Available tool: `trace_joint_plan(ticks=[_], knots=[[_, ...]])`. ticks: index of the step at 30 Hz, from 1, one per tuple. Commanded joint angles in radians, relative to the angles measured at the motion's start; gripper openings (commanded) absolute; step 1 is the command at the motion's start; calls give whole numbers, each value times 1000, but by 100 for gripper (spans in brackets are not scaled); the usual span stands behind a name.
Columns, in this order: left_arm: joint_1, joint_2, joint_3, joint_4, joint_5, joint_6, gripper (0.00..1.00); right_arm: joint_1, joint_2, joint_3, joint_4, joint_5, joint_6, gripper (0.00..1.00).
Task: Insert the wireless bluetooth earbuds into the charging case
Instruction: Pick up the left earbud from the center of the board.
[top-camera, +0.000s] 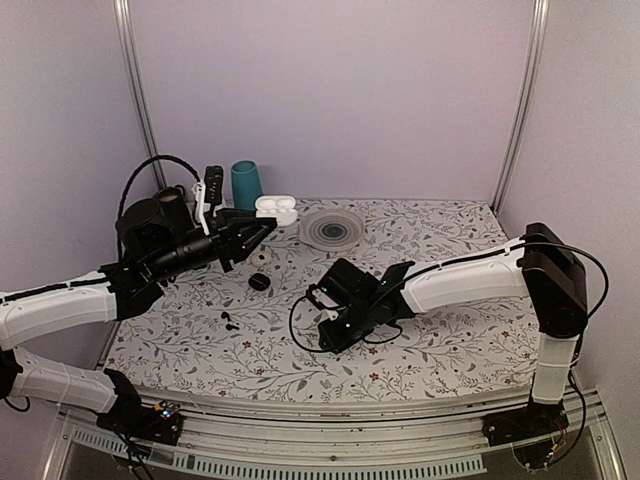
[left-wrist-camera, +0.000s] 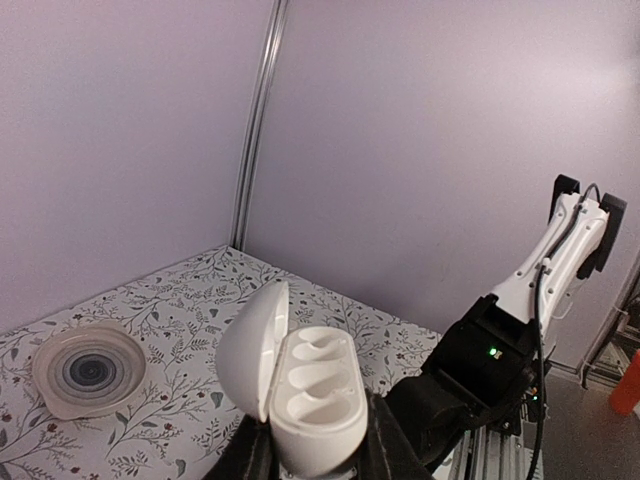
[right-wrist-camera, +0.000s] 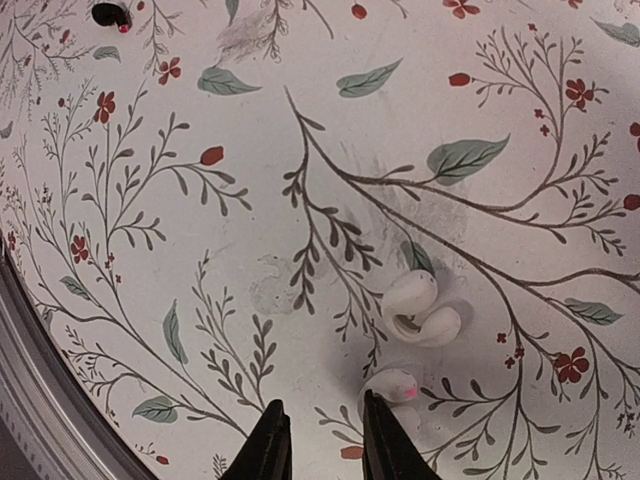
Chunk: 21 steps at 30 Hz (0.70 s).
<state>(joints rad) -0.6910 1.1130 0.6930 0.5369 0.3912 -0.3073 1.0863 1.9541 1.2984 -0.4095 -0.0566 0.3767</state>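
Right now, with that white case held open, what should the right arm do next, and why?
Probably nudge the right gripper sideways over the nearest white earbud, then lower around it. Its open jaws sit just beside that bud and hold nothing, while the charging case in the left gripper is open and empty.

We see the floral table (top-camera: 450, 335) carrying a teal cup (top-camera: 246, 184) upper left, ribbed round dish (top-camera: 332, 228) upper centre, black earbud (top-camera: 227, 319) centre-left, and white earbuds (right-wrist-camera: 420, 312) lower right in the right wrist view.

Left hand (top-camera: 262, 224) aloft, right hand (right-wrist-camera: 322, 432) low.
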Motion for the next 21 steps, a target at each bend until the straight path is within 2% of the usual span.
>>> trace_joint_plan(ticks=[1, 21], knots=[[14, -6, 10, 16, 4, -2, 0, 4, 22, 14, -20, 18, -5, 25], [14, 2, 19, 14, 6, -1, 0, 1, 37, -11, -11, 32, -2, 25]])
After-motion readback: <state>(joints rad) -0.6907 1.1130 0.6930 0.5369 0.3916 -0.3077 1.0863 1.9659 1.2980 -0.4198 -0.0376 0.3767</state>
